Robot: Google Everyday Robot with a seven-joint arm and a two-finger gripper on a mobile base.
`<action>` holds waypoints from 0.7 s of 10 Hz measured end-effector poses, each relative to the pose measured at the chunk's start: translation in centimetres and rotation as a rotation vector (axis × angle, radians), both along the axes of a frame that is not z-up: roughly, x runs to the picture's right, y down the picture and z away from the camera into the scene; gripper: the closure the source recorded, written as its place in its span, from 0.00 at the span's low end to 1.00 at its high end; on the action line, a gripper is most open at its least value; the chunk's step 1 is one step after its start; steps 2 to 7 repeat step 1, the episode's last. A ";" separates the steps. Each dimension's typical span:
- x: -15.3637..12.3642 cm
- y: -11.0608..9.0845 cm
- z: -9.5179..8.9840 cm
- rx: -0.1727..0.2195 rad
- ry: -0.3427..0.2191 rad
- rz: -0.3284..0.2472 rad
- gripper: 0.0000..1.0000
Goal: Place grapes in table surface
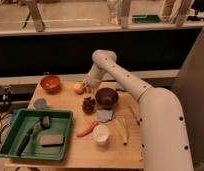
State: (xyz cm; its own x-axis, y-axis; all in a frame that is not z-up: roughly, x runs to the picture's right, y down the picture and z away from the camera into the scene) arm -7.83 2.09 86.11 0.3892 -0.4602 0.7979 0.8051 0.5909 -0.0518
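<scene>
The tool hangs low over the back of the bench, beside the orange fruit. The grapes lie on the wood just below it, left of the dark purple bowl.

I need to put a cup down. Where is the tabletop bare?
Bare: the table surface between the orange bowl, grapes and green tray; also the front edge. Crowded: around the purple bowl, where the gripper hovers.
</scene>
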 end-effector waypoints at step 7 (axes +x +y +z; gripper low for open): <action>0.0 -0.1 -0.3 -0.004 -0.005 0.001 0.23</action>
